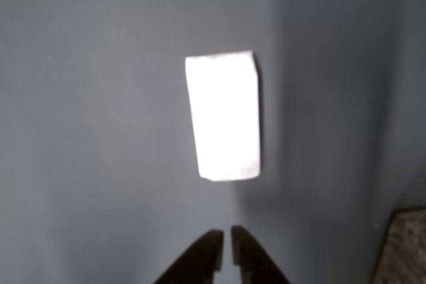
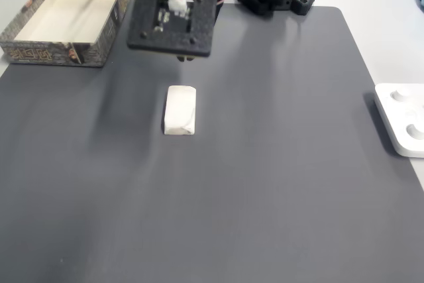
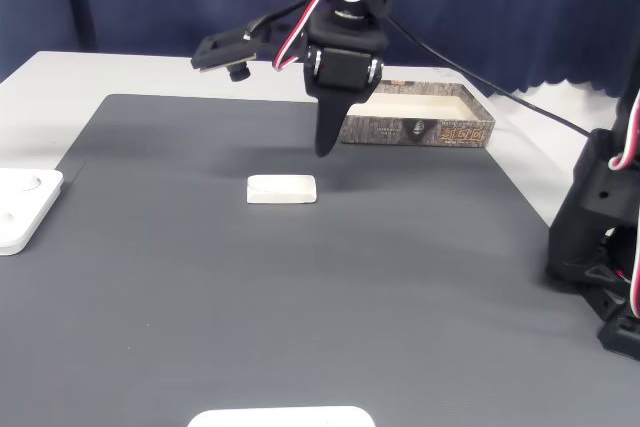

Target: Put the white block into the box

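Dark grey mat (image 2: 278,164) has the white block (image 2: 180,110) lying flat mid-table, gripper (image 3: 324,150) hovering above it, fingers pinched together, empty-handed, the box (image 2: 40,50) waiting far-left.

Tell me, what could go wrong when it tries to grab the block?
The gripper hangs above the mat with its jaws nearly shut, so coming down like that it would likely push the block instead of gripping it. It may also need to turn to straddle the narrow sides. The box sits far off, so a weak grip might drop it.
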